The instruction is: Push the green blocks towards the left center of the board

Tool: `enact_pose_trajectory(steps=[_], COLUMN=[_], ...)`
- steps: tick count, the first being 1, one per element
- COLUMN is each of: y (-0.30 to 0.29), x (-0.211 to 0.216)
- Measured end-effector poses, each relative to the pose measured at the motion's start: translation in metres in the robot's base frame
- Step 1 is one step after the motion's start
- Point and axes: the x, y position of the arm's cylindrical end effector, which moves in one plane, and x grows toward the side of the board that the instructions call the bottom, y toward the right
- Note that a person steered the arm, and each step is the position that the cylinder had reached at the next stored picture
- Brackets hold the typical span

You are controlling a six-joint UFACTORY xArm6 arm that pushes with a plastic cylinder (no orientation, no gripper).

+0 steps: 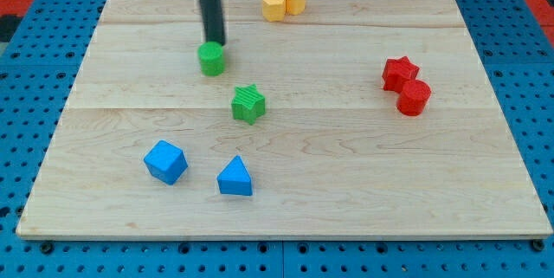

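A green cylinder (211,59) stands in the upper left-centre of the wooden board (346,183). A green star (248,103) lies a little below and to the right of it. My tip (215,42) is at the cylinder's upper edge, touching or almost touching it from the view's top. The rod rises straight up out of the view's top.
A blue cube (165,161) and a blue triangle (235,177) lie at the lower left. Two yellow blocks (285,3) sit together at the top edge. A red star (400,73) and a red cylinder (414,97) touch at the right.
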Motion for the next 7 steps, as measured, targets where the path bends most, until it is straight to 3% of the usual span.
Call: enact_pose_trajectory(steps=[1,2,3,4,5,6,7], y=[0.055,0.072,0.042,-0.033,-0.022,0.087,0.143], x=[-0.014,0.004,0.036,0.031,0.03,0.015,0.048])
